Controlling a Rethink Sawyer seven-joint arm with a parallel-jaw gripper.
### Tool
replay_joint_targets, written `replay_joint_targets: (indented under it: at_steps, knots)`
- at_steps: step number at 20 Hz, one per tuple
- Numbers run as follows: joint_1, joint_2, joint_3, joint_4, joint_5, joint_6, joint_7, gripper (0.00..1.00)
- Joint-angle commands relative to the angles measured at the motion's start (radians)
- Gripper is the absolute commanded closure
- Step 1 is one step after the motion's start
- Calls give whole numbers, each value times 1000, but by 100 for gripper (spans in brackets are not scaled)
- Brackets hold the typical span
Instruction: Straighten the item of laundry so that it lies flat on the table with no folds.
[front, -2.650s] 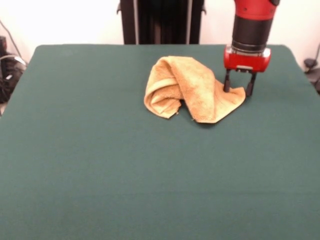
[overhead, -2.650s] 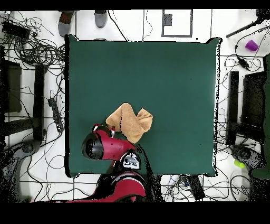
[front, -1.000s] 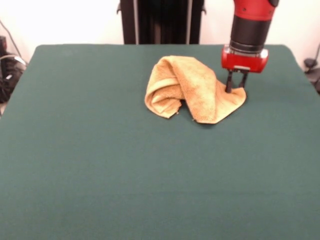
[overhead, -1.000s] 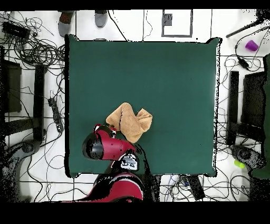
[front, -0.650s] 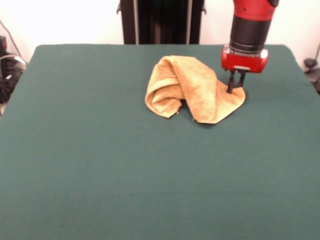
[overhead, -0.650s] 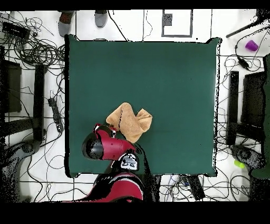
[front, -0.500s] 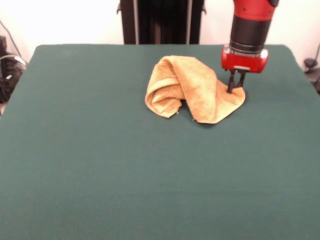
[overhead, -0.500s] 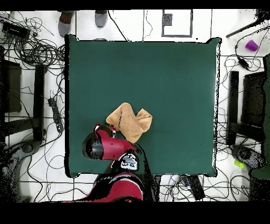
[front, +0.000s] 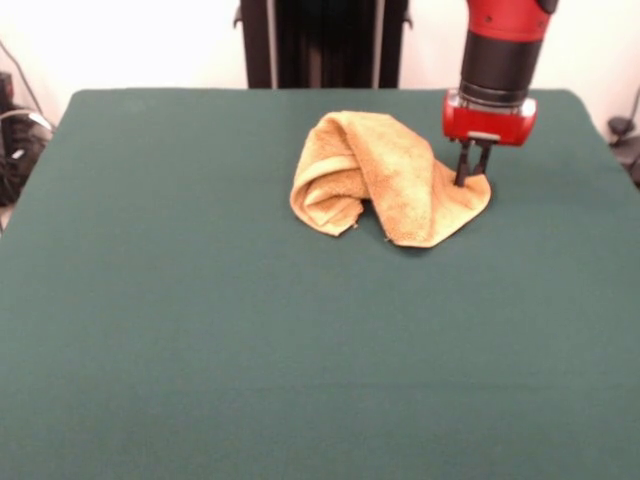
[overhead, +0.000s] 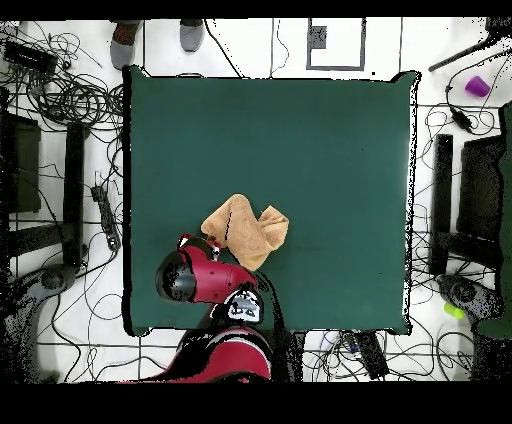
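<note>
Golden towel (front: 385, 175) lies bunched in folds on the green table (front: 200, 330).

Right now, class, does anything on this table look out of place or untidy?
Yes: the towel is not flat. It sits bunched and rolled over itself on the table, with a looped fold at its left end in the front view. The gripper is shut on the towel's right corner. Nothing looks spilled or damaged.

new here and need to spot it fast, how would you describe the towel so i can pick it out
Look at the big dark green table, on its far half toward the robot's pedestal. The towel is the crumpled golden-orange terry heap there, the only cloth on it, with the red arm's gripper pinching its corner.
</note>
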Motion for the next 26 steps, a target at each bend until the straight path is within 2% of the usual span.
replay_joint_targets:
  at_steps: [1, 7, 10, 14, 16, 21, 26]
  knots:
    - [45, 179, 134, -133, 92, -47, 227, 100]
    - [55, 138, 113, -112, 92, -6, 217, 100]
    - [16, 70, 151, -55, 70, 12, 231, 100]
    - [18, -14, 146, 15, 63, 25, 249, 100]
    - [-10, -63, 165, 60, 42, 38, 248, 100]
    - [-95, -271, 231, 213, 13, 133, 241, 100]
    - [-113, -470, 237, 303, 42, 291, 220, 100]
